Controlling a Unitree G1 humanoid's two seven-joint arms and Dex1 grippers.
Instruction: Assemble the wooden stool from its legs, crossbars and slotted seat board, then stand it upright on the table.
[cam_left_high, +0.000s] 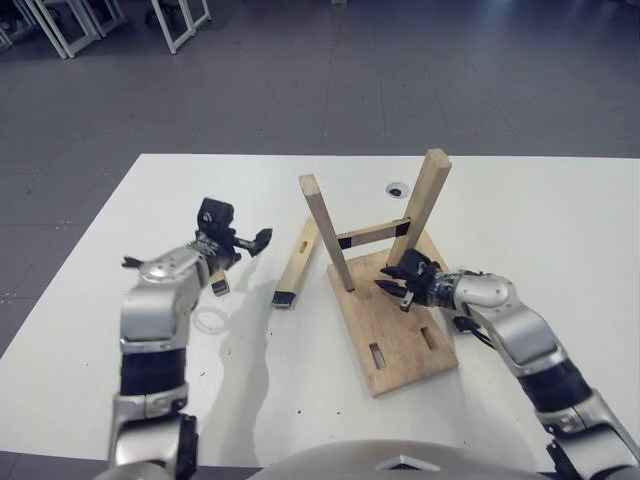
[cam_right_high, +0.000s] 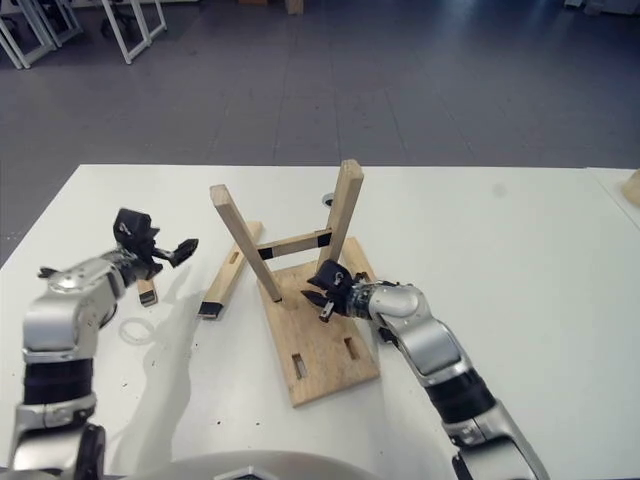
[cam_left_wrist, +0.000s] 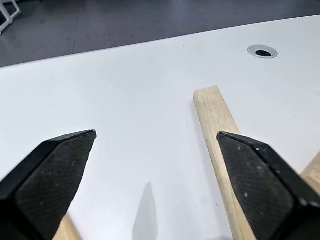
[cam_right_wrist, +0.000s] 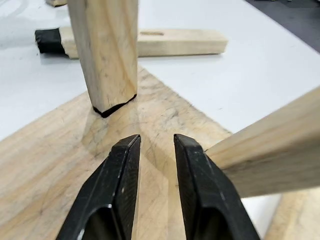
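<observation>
Table (cam_left_high: 520, 220): legs (cam_left_high: 326, 232) in seat board (cam_left_high: 400, 340); left pincer (cam_left_wrist: 157, 135) spread, right pincer (cam_right_wrist: 156, 137) seemingly barely parted

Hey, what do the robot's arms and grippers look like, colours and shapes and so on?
The left arm and right arm have rounded silver-grey shells with black joint sections; a black cable loops by the right forearm. The left gripper and right gripper are black, each with two wedge-shaped fingers faced with finely textured pads.

Pale wooden legs (cam_left_high: 326, 232) (black-taped ends), white table (cam_left_high: 540, 220)
</observation>
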